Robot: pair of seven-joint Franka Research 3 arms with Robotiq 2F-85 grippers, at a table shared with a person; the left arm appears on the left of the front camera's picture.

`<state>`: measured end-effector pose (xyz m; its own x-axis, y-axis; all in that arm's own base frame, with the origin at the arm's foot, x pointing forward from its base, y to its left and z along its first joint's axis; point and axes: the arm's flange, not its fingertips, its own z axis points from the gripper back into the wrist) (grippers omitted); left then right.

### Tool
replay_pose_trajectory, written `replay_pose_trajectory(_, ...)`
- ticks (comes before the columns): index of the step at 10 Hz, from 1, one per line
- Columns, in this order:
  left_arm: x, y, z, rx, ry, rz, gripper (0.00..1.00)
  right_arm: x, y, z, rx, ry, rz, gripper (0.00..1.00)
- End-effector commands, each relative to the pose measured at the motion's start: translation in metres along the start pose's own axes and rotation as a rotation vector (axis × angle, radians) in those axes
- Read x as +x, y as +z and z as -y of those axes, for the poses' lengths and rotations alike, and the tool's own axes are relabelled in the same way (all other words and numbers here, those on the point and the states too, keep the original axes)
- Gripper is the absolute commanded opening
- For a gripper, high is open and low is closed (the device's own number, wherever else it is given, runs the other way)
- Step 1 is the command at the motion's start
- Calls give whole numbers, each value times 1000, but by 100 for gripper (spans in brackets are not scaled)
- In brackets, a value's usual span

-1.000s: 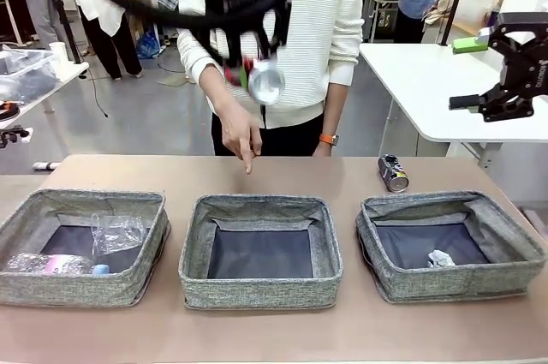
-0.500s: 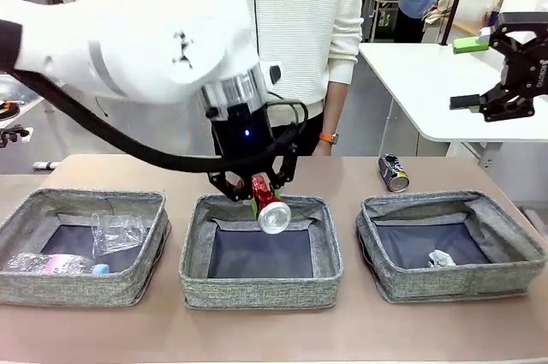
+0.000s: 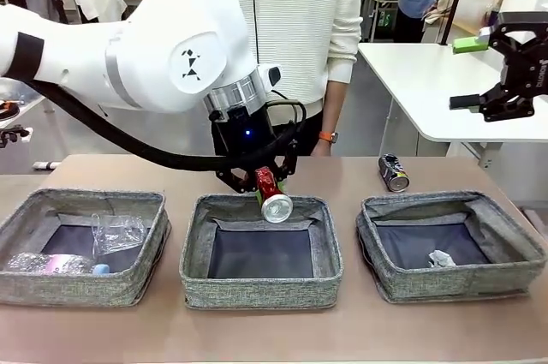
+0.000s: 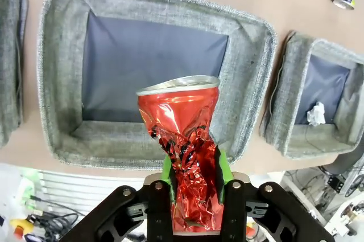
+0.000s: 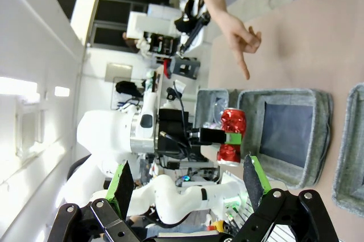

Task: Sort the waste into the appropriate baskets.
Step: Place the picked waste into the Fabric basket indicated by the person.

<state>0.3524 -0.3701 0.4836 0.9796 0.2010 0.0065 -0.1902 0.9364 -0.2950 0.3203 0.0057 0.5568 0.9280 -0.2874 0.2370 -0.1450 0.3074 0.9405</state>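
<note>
The left gripper (image 3: 257, 182) has lowered a lot; its jaws grasp the crushed red can (image 3: 271, 195) above the middle basket (image 3: 260, 287); right gripper (image 3: 514, 73) jaws released.

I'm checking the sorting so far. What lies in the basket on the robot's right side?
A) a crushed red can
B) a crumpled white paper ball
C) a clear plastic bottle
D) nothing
B: a crumpled white paper ball lies on the dark bottom of the right basket; the left wrist view shows it there too.
</note>
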Motion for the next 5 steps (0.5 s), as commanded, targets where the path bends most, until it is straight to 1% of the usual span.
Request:
replay_pose_trajectory(1,0,4,1,-14,-6,10,71,1,0,-3,-1,-18,-1,100)
replay_pose_trajectory(2,1,4,1,-13,-6,16,91,1,0,-3,-1,-18,-1,100)
replay_pose_trajectory(3,1,5,0,-16,-3,16,100,1,0,-3,-1,-18,-1,100)
replay_pose_trajectory(5,1,7,0,-26,-2,20,100,1,0,-3,-1,-18,-1,100)
